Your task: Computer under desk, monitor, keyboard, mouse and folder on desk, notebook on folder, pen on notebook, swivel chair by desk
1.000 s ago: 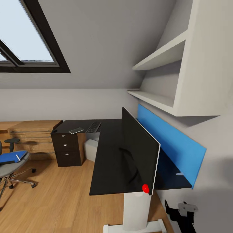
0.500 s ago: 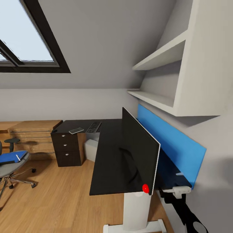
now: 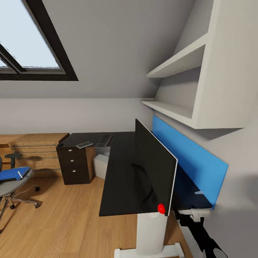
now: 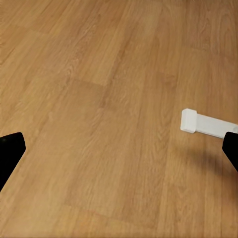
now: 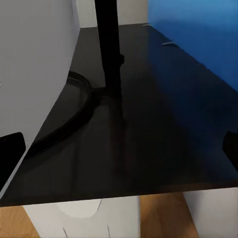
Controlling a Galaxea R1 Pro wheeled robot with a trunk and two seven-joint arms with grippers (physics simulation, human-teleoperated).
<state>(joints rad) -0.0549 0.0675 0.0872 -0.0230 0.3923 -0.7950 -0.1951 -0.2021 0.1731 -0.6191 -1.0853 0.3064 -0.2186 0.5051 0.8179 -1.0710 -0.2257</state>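
The right gripper (image 5: 119,144) is wide open and holds nothing, just at the end of the black desk (image 3: 122,172) behind the monitor (image 3: 154,168). The left gripper (image 4: 119,148) is open too, over the wood floor (image 4: 99,99). The keyboard (image 3: 104,140) and the notebook (image 3: 84,144) lie far down the desk. The blue folder (image 3: 12,173) sits on the swivel chair (image 3: 10,188).

Glossy black against matt wood

The desk (image 5: 163,134) top looks smooth and faintly glossy; the floor (image 4: 99,99) is matt grained wood; the swivel chair (image 3: 14,184) seat seems fabric.
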